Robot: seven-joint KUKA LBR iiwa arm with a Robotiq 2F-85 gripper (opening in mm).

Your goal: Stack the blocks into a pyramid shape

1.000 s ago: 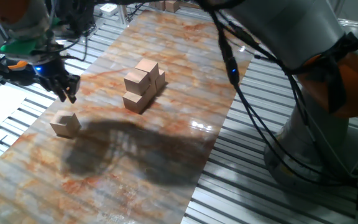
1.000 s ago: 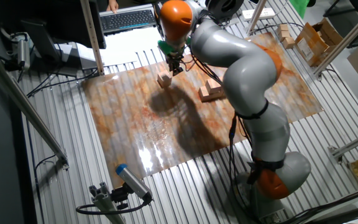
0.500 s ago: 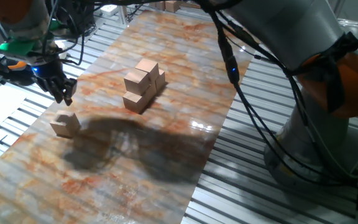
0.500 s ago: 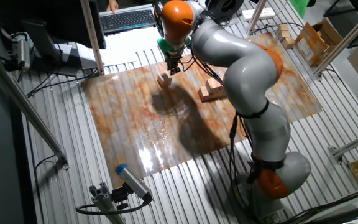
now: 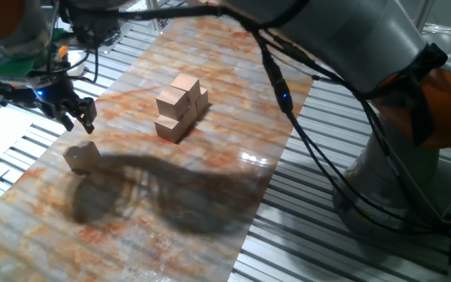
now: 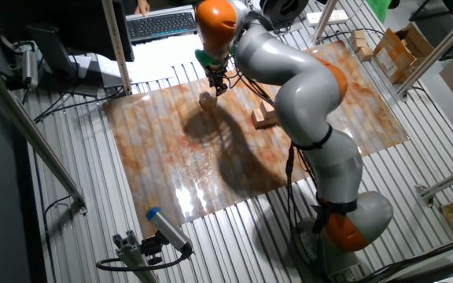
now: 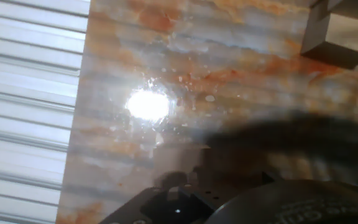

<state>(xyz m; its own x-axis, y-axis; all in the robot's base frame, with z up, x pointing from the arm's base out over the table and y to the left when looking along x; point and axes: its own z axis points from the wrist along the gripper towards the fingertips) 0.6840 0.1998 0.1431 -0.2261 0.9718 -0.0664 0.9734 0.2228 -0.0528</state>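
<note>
Tan wooden blocks (image 5: 180, 106) sit stacked mid-surface (image 5: 233, 117); a lone block (image 5: 81, 157) lies apart, with the end effector (image 5: 77, 119) hovering just above it, fingers spread and empty.

Lone block (image 5: 81, 157) well apart from stepped pile (image 5: 180, 106); bare tabletop (image 5: 210, 180) between, seemingly unobstructed

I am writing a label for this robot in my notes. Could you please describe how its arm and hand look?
The arm is thick and rounded, with silver-grey shells and bright orange joints. Black cables hang loosely along it. The hand is small and black with two short fingers, and a green part with a small blue light sits just above it.
</note>
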